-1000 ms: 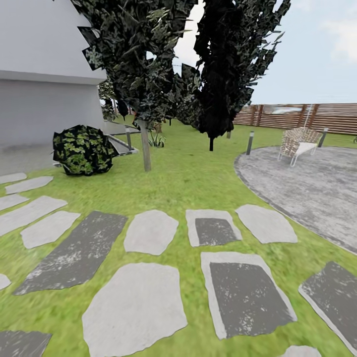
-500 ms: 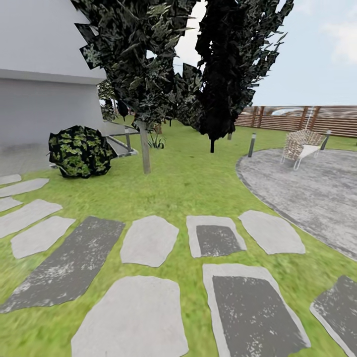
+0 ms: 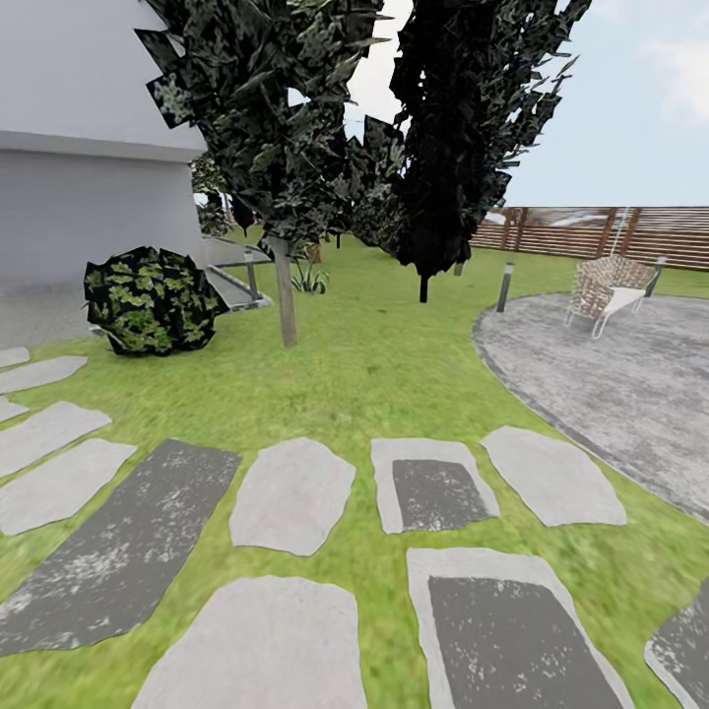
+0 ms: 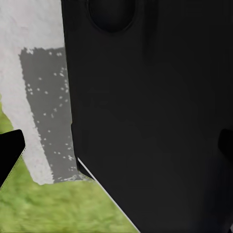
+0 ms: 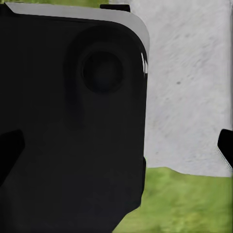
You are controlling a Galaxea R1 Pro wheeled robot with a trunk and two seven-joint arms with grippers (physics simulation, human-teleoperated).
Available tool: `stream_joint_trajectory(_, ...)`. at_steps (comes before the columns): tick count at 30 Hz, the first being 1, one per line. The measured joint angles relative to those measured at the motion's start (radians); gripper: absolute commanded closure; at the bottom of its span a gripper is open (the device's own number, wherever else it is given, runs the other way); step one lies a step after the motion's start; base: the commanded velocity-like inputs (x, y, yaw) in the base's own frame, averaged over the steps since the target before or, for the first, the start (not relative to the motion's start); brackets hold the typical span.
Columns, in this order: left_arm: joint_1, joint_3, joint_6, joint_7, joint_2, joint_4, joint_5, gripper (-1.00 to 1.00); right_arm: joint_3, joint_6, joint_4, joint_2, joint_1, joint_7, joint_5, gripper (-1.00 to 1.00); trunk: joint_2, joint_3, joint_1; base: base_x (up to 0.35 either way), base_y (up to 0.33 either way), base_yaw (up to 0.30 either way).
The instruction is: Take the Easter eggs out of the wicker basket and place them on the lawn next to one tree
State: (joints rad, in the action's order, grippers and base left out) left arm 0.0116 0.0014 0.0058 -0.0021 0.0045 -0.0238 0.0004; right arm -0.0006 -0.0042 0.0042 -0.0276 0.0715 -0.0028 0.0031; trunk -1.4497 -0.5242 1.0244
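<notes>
The lawn [image 3: 374, 369] stretches ahead in the head view, crossed by stepping stones. A tree [image 3: 286, 295] with a thin pale trunk and a dark leafy crown stands left of centre, a few metres off. The garden's brown slatted fence [image 3: 581, 231] runs along the far right. The wicker basket and the Easter eggs are out of view. My left gripper [image 4: 116, 150] is open, its black fingertips [image 4: 9, 158] wide apart over grass and a stone, with my dark body behind. My right gripper [image 5: 116, 145] is open too, empty above a pale stone.
An all-black columnar tree [image 3: 443, 148] stands right of the pale-trunked one. A round bush [image 3: 148, 300] and a grey house wall [image 3: 89, 148] are at left. At right are a grey paved circle [image 3: 611, 384], a woven chair [image 3: 611, 286] and a short bollard [image 3: 505, 288].
The whole head view has shifted: the stepping stones slide down and outward and the trees loom slightly larger, so the camera has moved forward. Nothing in the garden itself has moved.
</notes>
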Motion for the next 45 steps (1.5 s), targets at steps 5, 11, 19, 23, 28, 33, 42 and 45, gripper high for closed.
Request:
stream_joint_trajectory(5, 0.000, 0.000, 0.000, 0.000, 0.000, 0.000, 0.000, -1.00, 0.001, 0.000, 0.000, 0.000, 0.000, 0.000, 0.001, -1.00, 0.000, 0.000, 0.000, 0.342, 0.000, -0.225)
stream_joint_trajectory(11, 0.000, 0.000, 0.000, 0.000, 0.000, 0.000, -0.001, -1.00, 0.001, 0.000, 0.000, 0.000, 0.000, 0.000, 0.001, -1.00, 0.000, 0.000, 0.000, 0.342, 0.000, -0.166)
stream_joint_trajectory(19, 0.000, 0.000, 0.000, 0.000, 0.000, 0.000, -0.001, -1.00, 0.000, 0.000, 0.000, 0.000, 0.000, 0.000, 0.001, -1.00, 0.000, 0.000, 0.000, 0.342, 0.000, -0.012)
stream_joint_trajectory(23, 0.000, 0.000, 0.000, 0.000, 0.000, 0.000, 0.000, -1.00, 0.000, 0.000, 0.000, 0.000, 0.000, 0.000, 0.000, -1.00, 0.000, 0.000, 0.000, 0.342, 0.000, -0.001)
stream_joint_trajectory(28, 0.000, 0.000, 0.000, 0.000, 0.000, 0.000, -0.001, -1.00, 0.000, 0.000, 0.000, 0.000, 0.000, 0.000, 0.001, -1.00, 0.000, 0.000, 0.000, 0.342, 0.000, 0.000)
stream_joint_trajectory(33, 0.000, 0.000, 0.000, 0.000, -0.001, 0.000, 0.000, -1.00, 0.000, 0.000, 0.000, 0.000, 0.000, 0.000, 0.001, -1.00, 0.000, 0.000, 0.000, 0.342, 0.000, 0.000)
stream_joint_trajectory(42, 0.000, 0.000, 0.000, 0.000, -0.001, 0.000, 0.000, -1.00, 0.001, 0.000, 0.000, 0.000, 0.000, 0.000, 0.001, -1.00, 0.000, 0.000, 0.000, 0.342, 0.000, -0.061)
stream_joint_trajectory(45, 0.000, 0.000, 0.000, 0.000, -0.001, 0.000, 0.000, -1.00, 0.001, 0.000, 0.000, 0.000, 0.000, 0.000, 0.000, -1.00, 0.000, 0.000, 0.000, 0.342, 0.000, -0.230)
